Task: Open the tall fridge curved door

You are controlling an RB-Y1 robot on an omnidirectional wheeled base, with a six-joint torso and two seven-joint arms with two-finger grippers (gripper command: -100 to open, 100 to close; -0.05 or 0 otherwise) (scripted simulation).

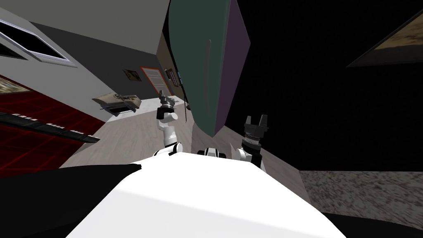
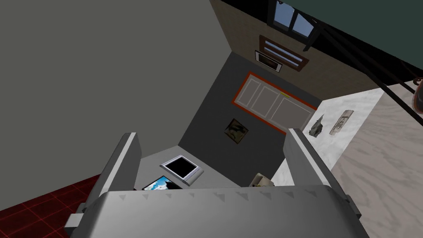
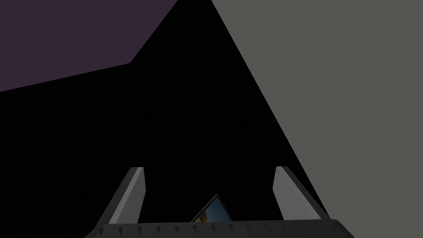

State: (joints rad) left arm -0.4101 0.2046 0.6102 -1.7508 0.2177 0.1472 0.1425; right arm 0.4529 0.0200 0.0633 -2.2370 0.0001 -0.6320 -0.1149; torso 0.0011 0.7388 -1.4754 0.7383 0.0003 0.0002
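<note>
Fridge door (image 1: 198, 62): tall, dark green and curved, straight ahead of me, between my two arms.
Handle (image 1: 208, 74): a thin grey strip that runs down the door.
Purple side (image 1: 233, 62): just to the right of the green door.
Left gripper (image 1: 164, 99): out by the door's left edge, not touching it. Its fingers (image 2: 124, 165) are spread wide and hold nothing.
Right gripper (image 1: 256, 120): low, to the right of the fridge, in front of a black area (image 1: 330, 103). Its fingers (image 3: 134, 190) are spread wide and hold nothing.
</note>
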